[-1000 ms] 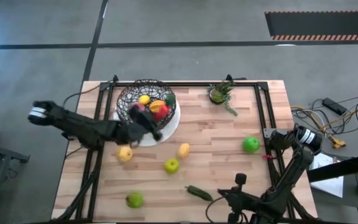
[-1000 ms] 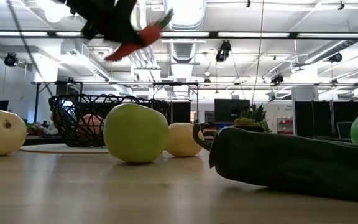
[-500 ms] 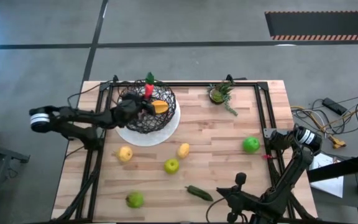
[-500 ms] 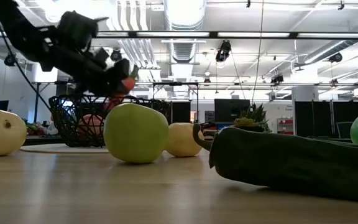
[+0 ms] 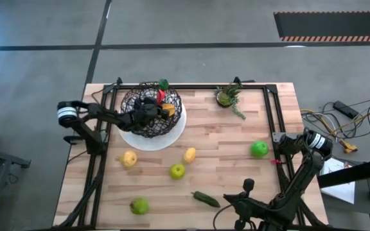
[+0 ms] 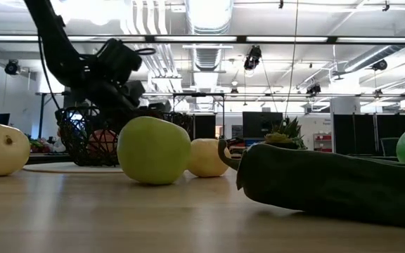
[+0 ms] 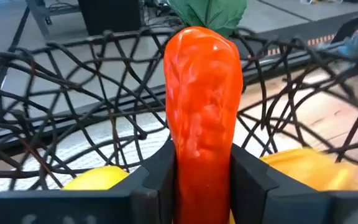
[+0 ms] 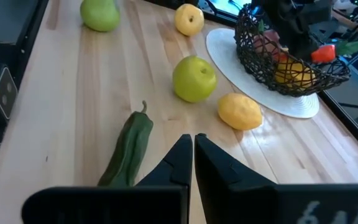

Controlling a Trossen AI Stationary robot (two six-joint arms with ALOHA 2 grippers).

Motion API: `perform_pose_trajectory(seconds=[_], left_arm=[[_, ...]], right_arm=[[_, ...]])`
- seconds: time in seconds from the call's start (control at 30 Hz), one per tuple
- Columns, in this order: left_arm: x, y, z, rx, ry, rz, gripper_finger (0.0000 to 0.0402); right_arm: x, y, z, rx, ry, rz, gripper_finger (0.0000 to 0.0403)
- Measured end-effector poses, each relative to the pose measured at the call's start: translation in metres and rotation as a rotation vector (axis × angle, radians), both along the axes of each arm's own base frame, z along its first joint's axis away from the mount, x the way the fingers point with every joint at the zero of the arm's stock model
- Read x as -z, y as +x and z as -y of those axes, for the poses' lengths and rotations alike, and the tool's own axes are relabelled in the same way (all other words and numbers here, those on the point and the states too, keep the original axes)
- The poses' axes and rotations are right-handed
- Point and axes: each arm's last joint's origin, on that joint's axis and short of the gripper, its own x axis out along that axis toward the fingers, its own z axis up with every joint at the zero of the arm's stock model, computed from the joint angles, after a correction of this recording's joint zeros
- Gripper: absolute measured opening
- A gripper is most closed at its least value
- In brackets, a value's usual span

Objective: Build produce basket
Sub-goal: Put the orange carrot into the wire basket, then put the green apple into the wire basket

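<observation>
The black wire basket (image 5: pixel 137 119) stands on a white plate (image 5: pixel 175 133) at the table's far left. It holds a yellow lemon (image 7: pixel 95 179) and an orange half (image 7: pixel 306 169). My left gripper (image 5: pixel 150 106) is inside the basket, opening around the red pepper (image 5: pixel 160 96). The pepper's green stem (image 5: pixel 164 84) lies over the far rim. Two lemons (image 5: pixel 128 158) (image 5: pixel 189 154), green apples (image 5: pixel 177 171) (image 5: pixel 259 149), a lime (image 5: pixel 139 206) and a dark green chili pepper (image 5: pixel 205 198) lie on the table. My right gripper (image 8: pixel 193 155) is shut and empty near the front edge. My left gripper has the red pepper's body (image 7: pixel 204 134) between its two fingers, at the end away from the stem. The fingers come from the table's left, slanting down into the basket, and lie along the pepper. The stem end points away from the gripper toward the far rim.
A small potted plant (image 5: pixel 227 96) stands at the far edge, right of the basket. A black frame rail (image 5: pixel 272 115) runs along the table's sides. Bare wood lies between the basket and the right green apple.
My left gripper has come down from high above the plate's near side into the basket, moving toward the far edge with the red pepper. It has turned, so the pepper's stem now points toward the far rim. The loose produce has kept still.
</observation>
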Motion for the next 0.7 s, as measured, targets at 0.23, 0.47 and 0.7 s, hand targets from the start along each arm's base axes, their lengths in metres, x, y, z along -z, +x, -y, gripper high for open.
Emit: perform_pose_trajectory(seconds=[0.23,0.47,0.7], left_arm=[[0.004,0.004,-0.004,-0.033,0.009,-0.014,0.0148],[-0.004,0.0,-0.005,-0.006,0.041,-0.06,0.0216],[-0.047,-0.004,0.01,0.074,0.151,0.003,0.0237]], right_arm=[[0.0,0.0,-0.001,0.0,0.007,0.004,0.0009],[0.0,0.0,-0.001,-0.002,0.004,0.002,0.0009],[0.0,0.0,0.0,-0.002,0.004,0.001,0.0009]])
